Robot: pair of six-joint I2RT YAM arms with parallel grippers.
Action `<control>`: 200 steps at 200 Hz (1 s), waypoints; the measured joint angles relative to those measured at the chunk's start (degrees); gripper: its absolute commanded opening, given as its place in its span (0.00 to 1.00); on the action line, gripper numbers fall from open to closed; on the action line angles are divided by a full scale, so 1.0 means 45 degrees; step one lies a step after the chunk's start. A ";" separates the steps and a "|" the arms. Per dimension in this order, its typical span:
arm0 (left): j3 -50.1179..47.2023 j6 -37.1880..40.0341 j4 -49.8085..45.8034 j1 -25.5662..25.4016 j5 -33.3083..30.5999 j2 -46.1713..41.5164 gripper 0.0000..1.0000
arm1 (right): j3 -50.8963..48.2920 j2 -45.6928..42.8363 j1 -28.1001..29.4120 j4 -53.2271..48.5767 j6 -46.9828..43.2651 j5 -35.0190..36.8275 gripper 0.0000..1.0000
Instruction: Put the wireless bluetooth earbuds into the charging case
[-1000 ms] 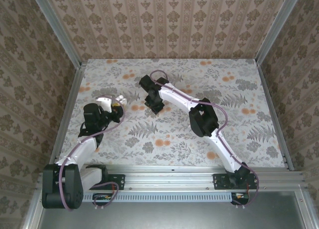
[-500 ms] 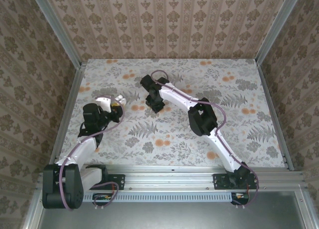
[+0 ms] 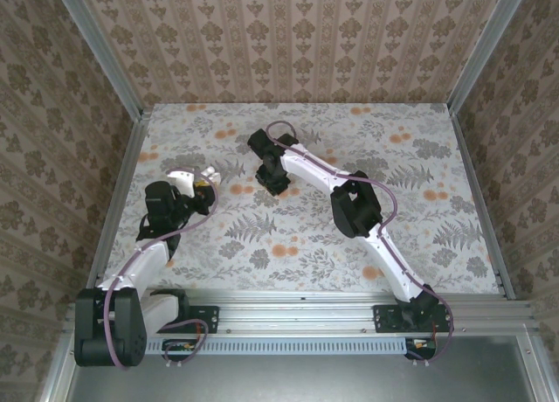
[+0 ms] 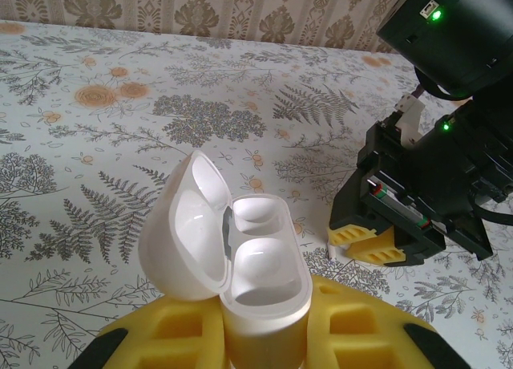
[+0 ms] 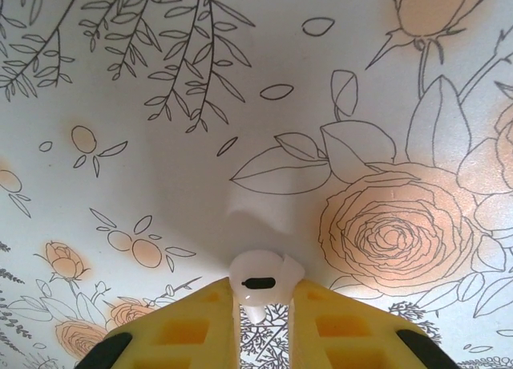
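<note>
The charging case [image 4: 264, 293] is a glossy white box standing upright between the yellow pads of my left gripper [image 4: 264, 337], which is shut on it. Its lid [image 4: 186, 229] is swung open to the left, and two rounded hollows show inside. From above, the case [image 3: 210, 175] is at the left gripper [image 3: 204, 185], left of centre. One of the earbuds [image 5: 259, 279], small and white with a dark slot, is pinched between the yellow fingers of my right gripper [image 5: 262, 295], just above the flowered tabletop. The right gripper [image 3: 272, 180] points down, to the right of the case.
The flowered table cover [image 3: 419, 201] lies flat, boxed in by patterned walls [image 3: 288, 44] at the back and both sides. The right arm's black wrist [image 4: 433, 184] stands close to the right of the open case. A metal rail [image 3: 306, 306] runs along the near edge.
The right gripper's fingers have closed onto the earbud. Its wrist has shifted slightly toward the back. The left arm and the case have stayed put.
</note>
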 measured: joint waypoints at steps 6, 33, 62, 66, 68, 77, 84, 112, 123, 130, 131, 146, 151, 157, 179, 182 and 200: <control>0.0000 0.0005 0.0000 0.0015 0.0005 0.0000 0.11 | 0.0000 0.0000 0.0000 0.0005 -0.0063 0.0015 0.19; 0.0049 0.0000 -0.0005 0.0058 0.0010 0.0117 0.11 | -0.0010 -0.0005 0.0005 0.0102 -0.0325 0.0155 0.18; 0.0155 0.0000 -0.0049 0.0058 0.0151 0.0238 0.10 | -0.1195 -0.0631 0.0019 0.0894 -0.0631 0.0515 0.18; 0.0155 0.0000 -0.0049 0.0058 0.0165 0.0238 0.11 | -0.1501 -0.0801 0.0029 0.1030 -0.0690 0.0568 0.19; 0.0160 0.0000 -0.0049 0.0058 0.0189 0.0238 0.11 | -0.1671 -0.0889 0.0034 0.1093 -0.0709 0.0617 0.19; 0.0170 0.0000 -0.0049 0.0058 0.0248 0.0243 0.11 | -0.2443 -0.1370 0.0063 0.1428 -0.0763 0.0767 0.19; 0.0170 0.0000 -0.0049 0.0058 0.0277 0.0253 0.11 | -0.3075 -0.1768 0.0102 0.1700 -0.0806 0.0874 0.19; 0.0185 0.0000 -0.0049 0.0010 0.0568 0.0476 0.12 | -0.5557 -0.3619 0.0228 0.2948 -0.0996 0.1375 0.19; 0.0189 0.0000 -0.0044 -0.0073 0.0719 0.0631 0.12 | -0.6509 -0.4405 0.0316 0.3570 -0.1166 0.1545 0.19; 0.0204 0.0000 -0.0044 -0.0180 0.0821 0.0758 0.11 | -0.7159 -0.4949 0.0384 0.4002 -0.1292 0.1715 0.19; 0.0204 0.0000 -0.0044 -0.0194 0.0835 0.0772 0.11 | -0.7291 -0.5061 0.0393 0.4080 -0.1336 0.1758 0.19; 0.0262 0.0015 -0.0044 -0.0559 0.1025 0.1049 0.11 | -0.8743 -0.6212 0.0525 0.5158 -0.1690 0.2093 0.19; 0.0282 0.0024 -0.0039 -0.0714 0.1073 0.1132 0.11 | -0.9175 -0.6567 0.0544 0.5425 -0.1812 0.2186 0.19; 0.0301 0.0063 -0.0039 -0.0928 0.1117 0.1219 0.11 | -0.9724 -0.6994 0.0583 0.5863 -0.1962 0.2312 0.19; 0.0350 0.0262 -0.0019 -0.1778 0.1389 0.1506 0.11 | -1.1895 -0.8539 0.0670 0.7698 -0.2647 0.2701 0.20; 0.0350 0.0296 -0.0019 -0.1885 0.1423 0.1540 0.11 | -1.2162 -0.8714 0.0675 0.7917 -0.2735 0.2710 0.20; 0.0350 0.0573 0.0058 -0.2608 0.1579 0.1734 0.11 | -1.3760 -0.9709 0.0675 0.9394 -0.3274 0.2973 0.20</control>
